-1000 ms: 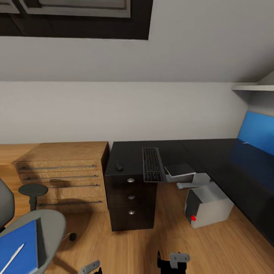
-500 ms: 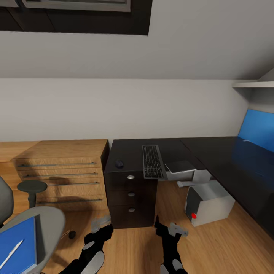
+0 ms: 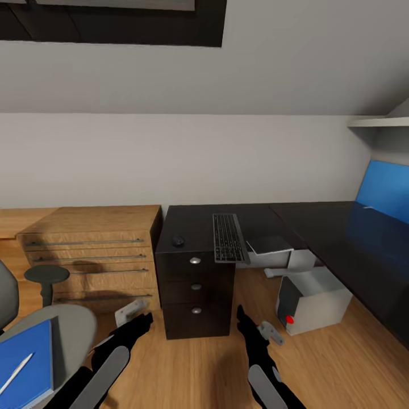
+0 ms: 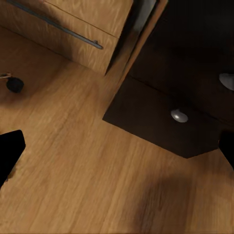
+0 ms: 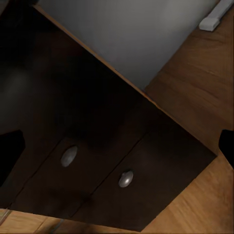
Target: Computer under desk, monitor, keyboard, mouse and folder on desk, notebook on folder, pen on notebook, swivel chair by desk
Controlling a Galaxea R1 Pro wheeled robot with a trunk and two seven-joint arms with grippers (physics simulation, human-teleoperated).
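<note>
On the dark desk (image 3: 193,224) a black keyboard (image 3: 228,237) overhangs the front edge, with a small dark mouse (image 3: 178,241) to its left. A grey computer tower (image 3: 311,295) with a red button stands on the floor beside the drawers. Above it a flat grey panel (image 3: 270,246), possibly the monitor, lies at the desk's edge. The swivel chair (image 3: 76,329) at lower left holds a blue folder (image 3: 28,360) with a white pen (image 3: 16,372) on it. My left gripper (image 3: 145,319) (image 4: 117,151) and right gripper (image 3: 240,313) (image 5: 117,146) hang open and empty before the desk drawers (image 3: 196,292).
A wooden chest of drawers (image 3: 94,253) stands against the wall left of the desk. The desk runs on to the right, toward a blue panel (image 3: 389,193) under a white shelf (image 3: 378,122). A white part (image 3: 271,333) juts from my right forearm. The floor between me and the drawers is wood.
Both arms have risen into the head view and reached forward toward the desk drawers. The camera has shifted slightly; the desk things have not moved.
</note>
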